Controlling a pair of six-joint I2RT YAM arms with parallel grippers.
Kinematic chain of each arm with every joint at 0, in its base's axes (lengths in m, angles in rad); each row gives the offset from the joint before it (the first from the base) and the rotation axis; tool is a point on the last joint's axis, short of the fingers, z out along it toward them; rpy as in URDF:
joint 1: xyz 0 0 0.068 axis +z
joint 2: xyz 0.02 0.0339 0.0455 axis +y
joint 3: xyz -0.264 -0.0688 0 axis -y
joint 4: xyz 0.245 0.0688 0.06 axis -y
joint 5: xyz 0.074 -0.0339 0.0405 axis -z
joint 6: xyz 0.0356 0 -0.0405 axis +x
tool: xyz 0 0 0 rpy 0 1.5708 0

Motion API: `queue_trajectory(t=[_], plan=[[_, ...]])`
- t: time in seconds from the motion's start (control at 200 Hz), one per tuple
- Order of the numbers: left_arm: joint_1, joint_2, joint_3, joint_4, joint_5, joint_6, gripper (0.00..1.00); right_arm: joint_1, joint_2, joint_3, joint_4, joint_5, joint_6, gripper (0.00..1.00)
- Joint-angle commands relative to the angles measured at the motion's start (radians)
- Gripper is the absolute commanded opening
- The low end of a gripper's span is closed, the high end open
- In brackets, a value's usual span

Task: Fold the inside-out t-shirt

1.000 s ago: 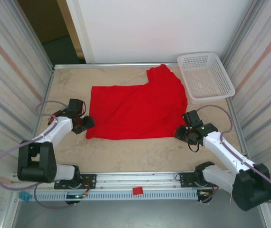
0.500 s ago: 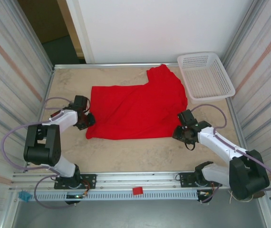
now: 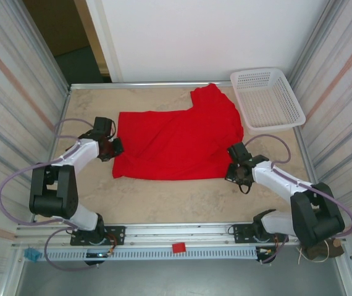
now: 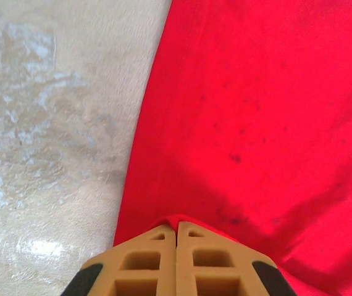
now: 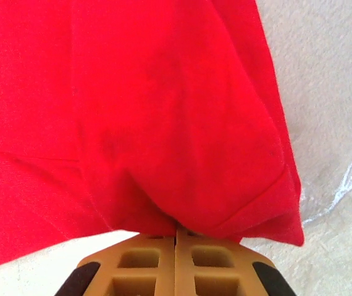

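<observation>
Since a fold likely needs both lower corners lifted together, the left pincer and the right pincer are each clamped tight on the inside-out t-shirt, spread mid-frame on the counter.

I have both arms stretched low over the tabletop, left gripper out left, right gripper out right, each with jaws pressed together.
</observation>
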Motion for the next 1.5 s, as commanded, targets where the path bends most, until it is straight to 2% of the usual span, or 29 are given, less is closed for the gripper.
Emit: queue_trajectory(t=[0.0, 0.235, 0.386, 0.556, 0.726, 0.877, 0.957, 1.042, 1.102, 1.147, 1.267, 1.298, 1.343, 1.383, 1.428, 1.498], plan=[[0.018, -0.027, 0.053, -0.025, 0.018, 0.006, 0.0, 0.001, -0.027, 0.041, -0.033, 0.04, -0.027, 0.0], [0.081, 0.028, 0.159, -0.045, 0.027, 0.024, 0.0, -0.017, -0.144, 0.09, -0.157, 0.059, -0.093, 0.0], [0.119, 0.103, 0.241, -0.072, 0.038, 0.041, 0.0, -0.105, -0.181, 0.086, -0.195, 0.01, -0.131, 0.0], [0.131, 0.183, 0.316, -0.094, 0.034, 0.065, 0.0, -0.192, -0.161, 0.091, -0.209, -0.051, -0.146, 0.0], [0.144, 0.259, 0.383, -0.102, 0.036, 0.087, 0.0, -0.204, -0.102, 0.1, -0.204, -0.081, -0.153, 0.0], [0.155, 0.296, 0.448, -0.121, 0.035, 0.099, 0.0, -0.197, -0.119, 0.15, -0.25, 0.021, -0.157, 0.0], [0.157, 0.31, 0.489, -0.14, 0.098, 0.115, 0.0, -0.19, -0.178, 0.184, -0.249, 0.067, -0.17, 0.0], [0.145, 0.296, 0.479, -0.148, 0.134, 0.1, 0.29, -0.191, -0.187, 0.208, -0.231, 0.042, -0.196, 0.0], [0.129, 0.247, 0.425, -0.121, 0.122, 0.092, 0.43, -0.192, -0.163, 0.217, -0.215, -0.015, -0.222, 0.0], [0.125, 0.204, 0.379, -0.106, 0.115, 0.075, 0.48, -0.191, -0.136, 0.216, -0.208, -0.044, -0.231, 0.0], [0.127, 0.073, 0.233, -0.09, 0.113, 0.009, 0.5, -0.191, -0.089, 0.2, -0.179, -0.077, -0.241, 0.0], [0.126, 0.04, 0.197, -0.102, 0.115, -0.01, 0.51, -0.191, -0.086, 0.195, -0.177, -0.074, -0.237, 0.12], [0.125, -0.022, 0.128, -0.106, 0.12, -0.039, 0.52, -0.191, -0.09, 0.188, -0.183, -0.058, -0.222, 0.36], [0.122, -0.081, 0.057, -0.092, 0.127, -0.073, 0.54, -0.192, -0.105, 0.176, -0.189, -0.033, -0.195, 0.49], [0.118, -0.146, -0.02, -0.078, 0.139, -0.11, 0.55, -0.191, -0.129, 0.153, -0.187, -0.022, -0.17, 0.54], [0.105, -0.235, -0.121, -0.066, 0.139, -0.155, 0.56, -0.191, -0.176, 0.114, -0.183, -0.018, -0.134, 0.55]])
